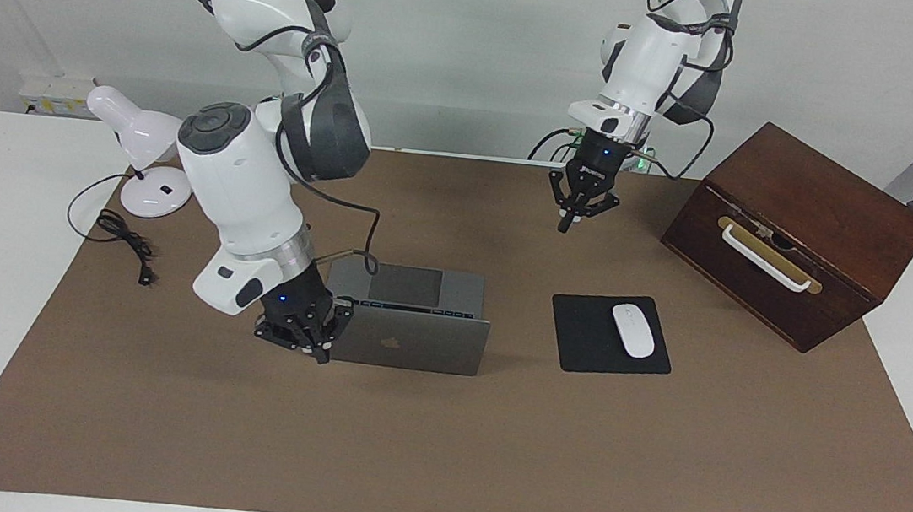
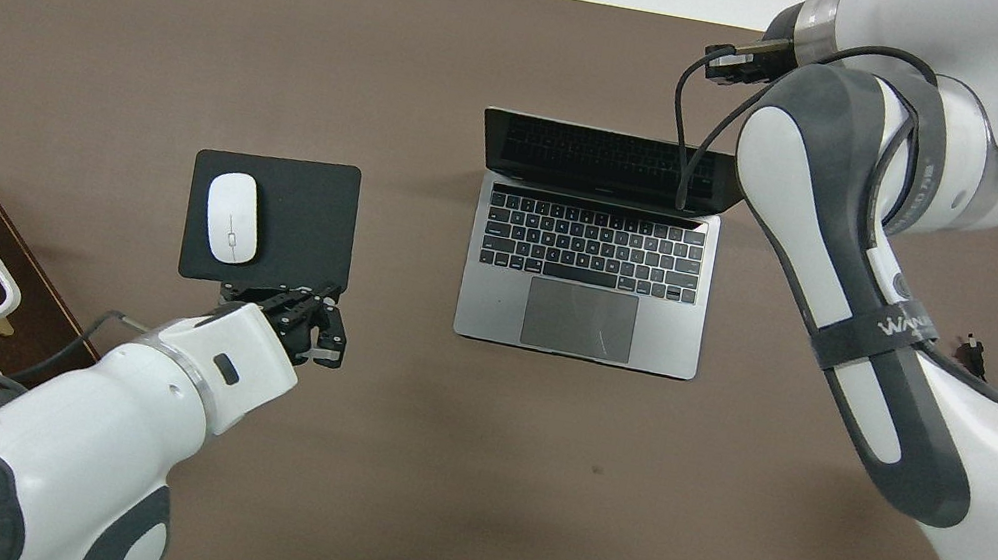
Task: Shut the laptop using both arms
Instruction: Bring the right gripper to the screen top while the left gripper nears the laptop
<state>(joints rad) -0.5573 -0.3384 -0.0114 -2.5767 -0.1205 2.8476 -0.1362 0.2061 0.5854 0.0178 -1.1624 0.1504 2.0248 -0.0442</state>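
The silver-grey laptop (image 1: 414, 341) stands open on the brown mat, its lid with the dark apple logo turned away from the robots. Its keyboard deck shows in the overhead view (image 2: 586, 274). My right gripper (image 1: 310, 341) is in the air beyond the back of the lid, at the corner toward the right arm's end of the table. In the overhead view it shows beyond the lid. My left gripper (image 1: 569, 219) hangs in the air over bare mat, beside the mouse pad on the side nearer the robots. It also shows in the overhead view (image 2: 313, 330).
A black mouse pad (image 1: 584, 337) with a white mouse (image 1: 633, 330) lies beside the laptop toward the left arm's end. A dark wooden box (image 1: 819, 201) with a white handle stands beside that. A white desk lamp (image 1: 137, 146) and black cable (image 1: 123, 238) are at the right arm's end.
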